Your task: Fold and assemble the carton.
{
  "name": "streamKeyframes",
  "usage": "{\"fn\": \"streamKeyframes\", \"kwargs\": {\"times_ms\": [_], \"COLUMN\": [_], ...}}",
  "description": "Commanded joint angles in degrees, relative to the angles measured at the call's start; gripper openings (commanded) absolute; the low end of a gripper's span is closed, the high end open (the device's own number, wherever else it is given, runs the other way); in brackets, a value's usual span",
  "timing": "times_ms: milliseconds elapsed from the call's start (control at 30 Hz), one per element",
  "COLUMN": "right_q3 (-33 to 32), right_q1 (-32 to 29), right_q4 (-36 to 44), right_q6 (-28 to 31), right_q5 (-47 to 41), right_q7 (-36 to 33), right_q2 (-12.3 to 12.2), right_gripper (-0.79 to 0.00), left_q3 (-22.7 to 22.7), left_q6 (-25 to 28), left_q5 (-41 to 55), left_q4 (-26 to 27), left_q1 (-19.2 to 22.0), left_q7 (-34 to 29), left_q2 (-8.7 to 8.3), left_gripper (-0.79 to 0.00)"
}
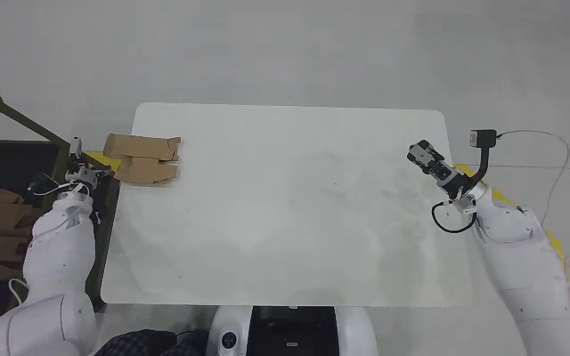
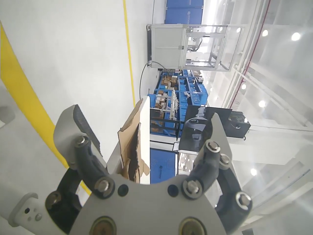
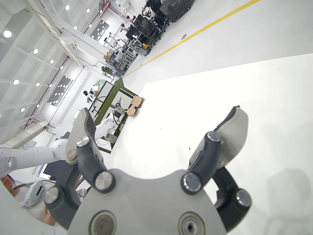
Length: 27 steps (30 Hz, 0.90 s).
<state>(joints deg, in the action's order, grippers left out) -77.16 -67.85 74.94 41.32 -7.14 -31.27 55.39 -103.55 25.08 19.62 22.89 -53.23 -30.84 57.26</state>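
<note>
Carton (image 1: 142,158) lies flat and unfolded at the 10 o'clock corner of the table (image 1: 285,222), flaps toward 3 o'clock. Its outer edge seems to overhang the table's left rim

Step, my read: the very start. Nothing is folded and no pick-up has been made
- left gripper (image 1: 85,169) sits just off the table at 9 o'clock of the carton, near it but apart, jaws spread and empty
- right gripper (image 1: 426,158) hangs over the table near 3 o'clock, well apart from the carton, jaws also spread and empty

Next move, a guess:
- left goes in low from the rim and pinches the overhanging edge, one finger above the board and one below
- it then drags the carton toward table centre, where right can reach it
- flat board on a slick top gives little to grab from above, so the edge is the way in
- risks are shoving the carton further onto the table or creasing a flap in the wrong place

Surface: white, smooth and matte with rounded corners and a few faint specks

Room: open hall with a pale grey floor and a yellow floor line (image 3: 220,13). A green frame (image 3: 115,99) stands just off the table at 9–10 o'clock. Blue machines (image 2: 184,5) stand farther off, under bright ceiling lights
</note>
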Motion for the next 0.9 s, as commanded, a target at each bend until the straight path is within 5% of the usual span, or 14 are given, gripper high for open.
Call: {"fn": "streamKeyframes", "kwargs": {"times_ms": [0, 400, 567, 667, 800, 867], "right_q3": [0.0, 0.0, 0.0, 0.0, 0.0, 0.0], "right_q1": [0.0, 0.0, 0.0, 0.0, 0.0, 0.0], "right_q4": [0.0, 0.0, 0.0, 0.0, 0.0, 0.0], "right_q6": [0.0, 0.0, 0.0, 0.0, 0.0, 0.0], "right_q5": [0.0, 0.0, 0.0, 0.0, 0.0, 0.0], "right_q7": [0.0, 0.0, 0.0, 0.0, 0.0, 0.0], "right_q2": [0.0, 0.0, 0.0, 0.0, 0.0, 0.0], "right_gripper": [0.0, 0.0, 0.0, 0.0, 0.0, 0.0], "left_q3": [0.64, 4.27, 5.48, 5.99, 6.42, 6.46], "left_q6": [-0.73, -0.79, -1.85, -2.42, -3.07, -3.14], "left_q5": [-1.18, -6.98, -8.65, -9.49, -10.21, -10.24], "left_q4": [-1.12, -5.49, -6.63, -7.21, -7.85, -8.06], "left_q1": [1.35, 6.42, 8.04, 8.76, 9.48, 9.75], "left_q7": [-0.4, -1.25, -1.03, -0.55, 0.08, 0.21], "left_q2": [-0.04, 0.29, 0.52, 0.56, 0.56, 0.51], "left_gripper": [0.0, -0.018, -0.391, -0.483, -0.785, -0.785]}}
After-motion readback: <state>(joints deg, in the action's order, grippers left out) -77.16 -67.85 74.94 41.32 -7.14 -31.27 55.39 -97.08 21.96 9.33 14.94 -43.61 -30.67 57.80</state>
